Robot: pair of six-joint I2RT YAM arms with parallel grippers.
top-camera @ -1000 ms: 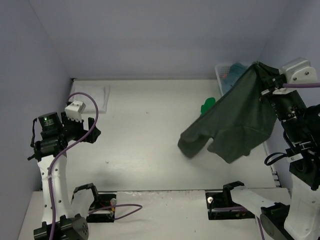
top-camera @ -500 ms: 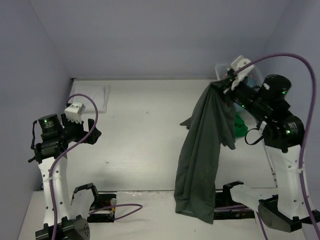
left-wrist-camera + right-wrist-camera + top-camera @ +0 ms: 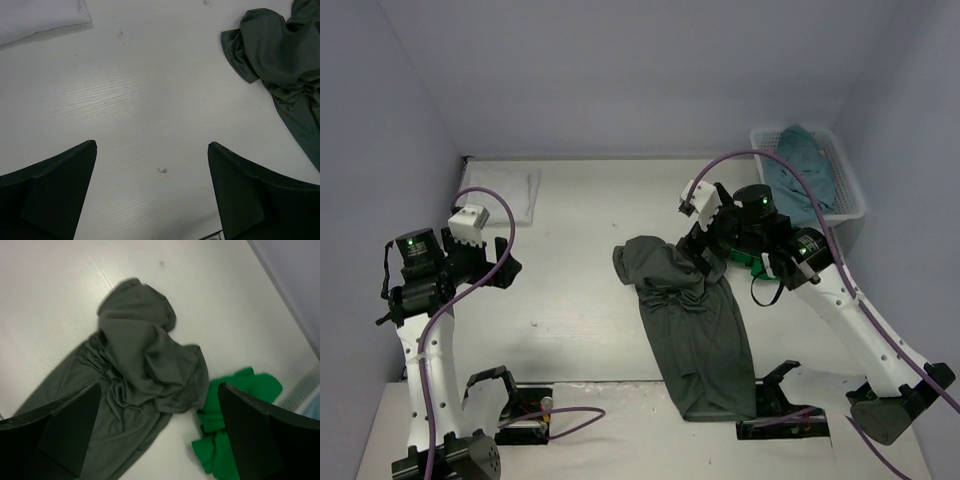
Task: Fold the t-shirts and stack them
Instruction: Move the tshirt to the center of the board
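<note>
A dark grey-green t-shirt lies crumpled on the table right of centre, its lower part reaching the near edge; it also shows in the left wrist view. My right gripper hovers open just above the shirt's bunched top, nothing between its fingers. A bright green t-shirt lies bunched right beside it, mostly under my right arm. A teal-blue t-shirt sits in the basket. A white t-shirt lies flat at the back left. My left gripper is open over bare table.
The white mesh basket stands at the back right corner against the walls. Purple cables loop off both arms. The arm bases and black mounts sit along the near edge.
My right arm swung the dark grey-green t-shirt from beside the basket down to the table, then opened and let it go. The left arm has not moved.
</note>
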